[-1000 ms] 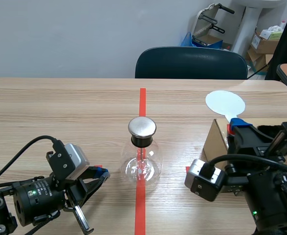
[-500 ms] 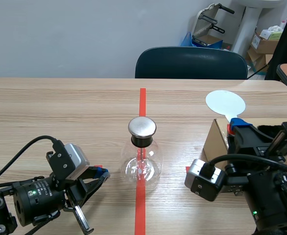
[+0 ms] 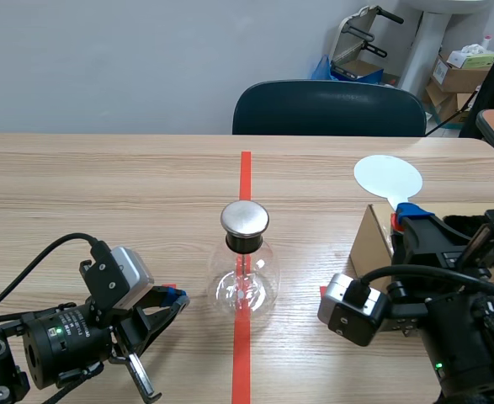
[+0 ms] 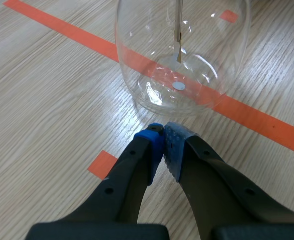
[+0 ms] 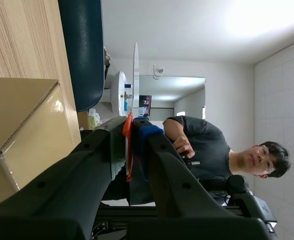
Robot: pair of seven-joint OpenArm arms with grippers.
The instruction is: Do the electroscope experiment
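One glass-flask electroscope (image 3: pixel 245 278) stands mid-desk right on the long orange-red tape line (image 3: pixel 245 172), likely put on that mark so both arms can reach it evenly. One round metal cap (image 3: pixel 245 218) sits on its black stopper (image 3: pixel 245 242), and one thin strip (image 4: pixel 178 30) hangs inside the glass. The left claw (image 3: pixel 175 297) lies low on the desk (image 3: pixel 103 194), near-left of the flask. Its fingers are pressed together with nothing between them and its tips are just beside the glass base, apparently not touching. It looks parked, or ready to steady the flask, rather than working. The right claw (image 3: pixel 406 217) is at the right, clamped on the orange-red handle (image 5: pixel 128 150) of one white disc paddle (image 3: pixel 387 178). The disc is held out toward the far side, edge-on in the right wrist view. Gripping only the handle probably keeps the disc face free to be brought to the cap. The disc is well apart from the cap for now, to its right and farther away, so contact is not yet made. One open cardboard box (image 3: pixel 369 244) sits just beside the right claw on its left, probably storage for the kit. Counts: two arms, two claws, one electroscope, one paddle, one box, one long tape line, two small tape squares (image 3: pixel 167 288) flanking the flask, one dark chair (image 3: pixel 329 108) at the far edge, and one person (image 5: pixel 207 145) in the background of the right wrist view.
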